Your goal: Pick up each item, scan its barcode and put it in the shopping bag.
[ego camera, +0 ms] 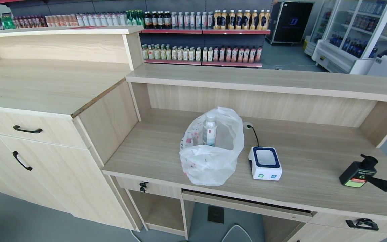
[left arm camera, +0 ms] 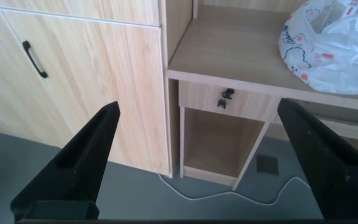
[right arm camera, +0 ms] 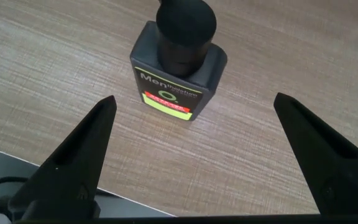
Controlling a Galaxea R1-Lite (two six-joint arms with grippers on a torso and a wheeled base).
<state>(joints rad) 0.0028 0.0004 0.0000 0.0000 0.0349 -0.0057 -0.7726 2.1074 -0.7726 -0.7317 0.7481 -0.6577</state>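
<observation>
Light wood table (ego camera: 314, 161), set in below a raised ledge at the back. White plastic shopping bag (ego camera: 210, 161) sits towards the front edge, left of centre (top open, sides slumped). White scanner (ego camera: 265, 163) with a dark-framed pale window is just beside the bag on its right. Its black cable (ego camera: 255, 136) runs back along the tabletop. Dark pump bottle (ego camera: 358, 173) stands well apart, near the right front edge.

Pale wood tabletop (ego camera: 314, 168) under a raised ledge, taller cabinet (ego camera: 45, 148) with black handles (ego camera: 27, 129) alongside, shelves of bottles (ego camera: 200, 33) behind, glass-door coolers (ego camera: 354, 30), grey floor (ego camera: 18, 215)
</observation>
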